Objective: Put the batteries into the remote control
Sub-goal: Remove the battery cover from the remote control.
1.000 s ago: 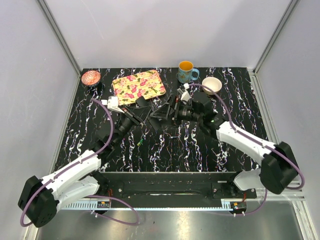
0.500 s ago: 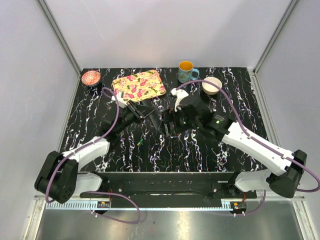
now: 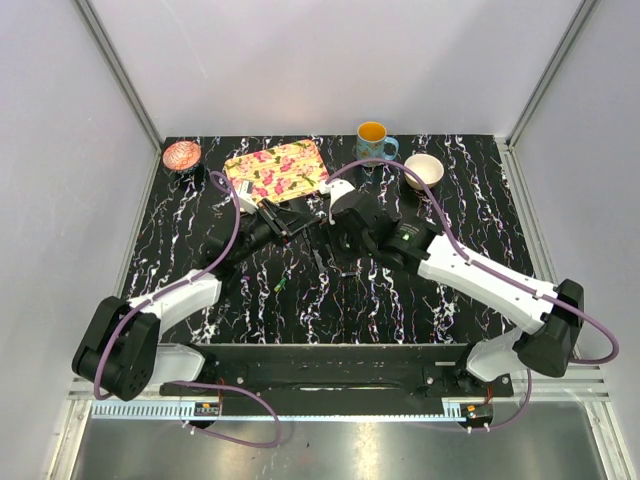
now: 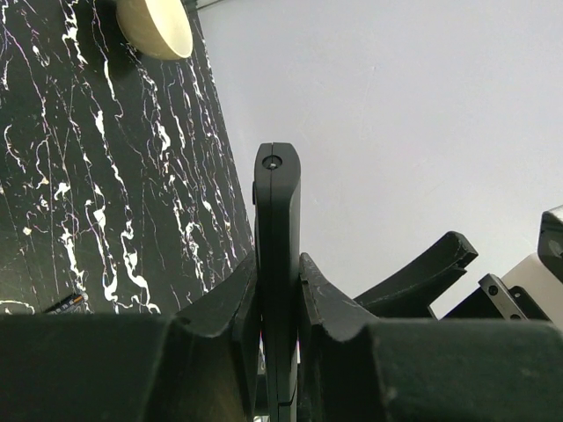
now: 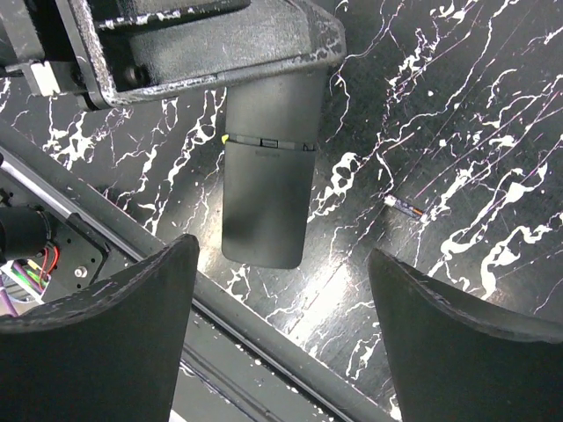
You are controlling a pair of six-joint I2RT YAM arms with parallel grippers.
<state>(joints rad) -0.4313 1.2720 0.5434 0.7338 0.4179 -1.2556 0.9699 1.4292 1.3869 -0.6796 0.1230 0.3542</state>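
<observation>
My left gripper (image 4: 280, 264) is shut on the black remote control (image 4: 277, 220), gripping it edge-on between both fingers and holding it above the table. In the right wrist view the remote (image 5: 264, 198) sticks out from the left gripper toward my right gripper (image 5: 283, 252), which is open and empty just above the remote's free end. In the top view the left gripper (image 3: 293, 213) and right gripper (image 3: 332, 238) meet at the table's middle. One small battery (image 5: 405, 207) lies on the table beside the remote; it also shows in the top view (image 3: 283, 284) and the left wrist view (image 4: 66, 304).
A floral tray (image 3: 278, 168), a blue mug (image 3: 374, 143), a cream bowl (image 3: 423, 170) and a pink bowl (image 3: 182, 154) stand along the far edge. The table's front rail (image 5: 264, 334) runs in front of the right gripper.
My left gripper carried the remote down and slightly right. My right gripper turned nearly on the spot and is over the remote's free end.
</observation>
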